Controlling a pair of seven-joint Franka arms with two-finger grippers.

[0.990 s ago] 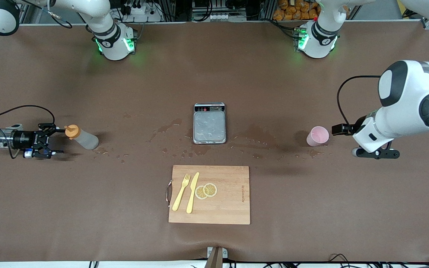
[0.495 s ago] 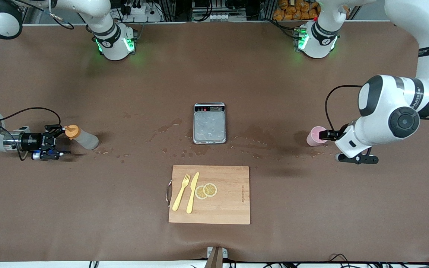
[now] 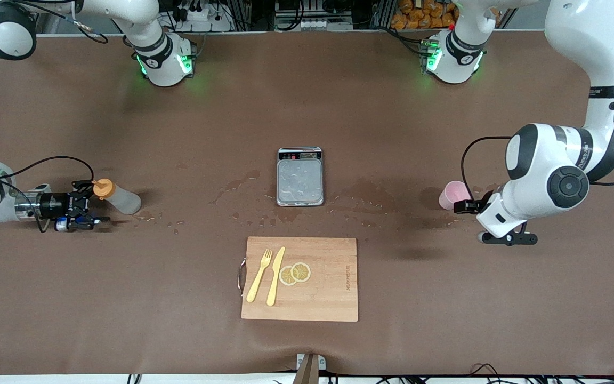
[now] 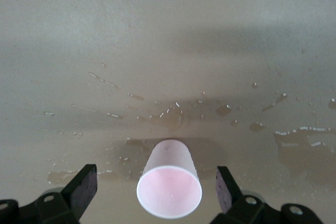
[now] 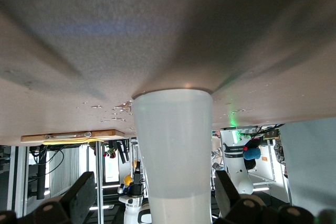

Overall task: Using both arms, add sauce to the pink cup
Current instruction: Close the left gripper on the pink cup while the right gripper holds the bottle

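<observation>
The sauce bottle (image 3: 119,198), translucent with an orange cap, stands upright toward the right arm's end of the table. My right gripper (image 3: 89,204) is low beside it, open, and the bottle body (image 5: 173,150) rises between the two fingers without either touching it. The pink cup (image 3: 453,195) stands upright toward the left arm's end. My left gripper (image 3: 475,220) hangs above the cup, open. The cup (image 4: 169,187) is still below its fingertips (image 4: 84,179).
A grey scale (image 3: 299,184) sits mid-table with wet patches (image 3: 232,186) around it. Nearer the front camera lies a wooden cutting board (image 3: 328,298) carrying a yellow fork (image 3: 259,275), a knife (image 3: 275,275) and lemon slices (image 3: 295,273).
The left gripper has moved in toward the pink cup and sunk lower. The right gripper has slid closer to the sauce bottle. Both stayed open; cup and bottle have not moved.
</observation>
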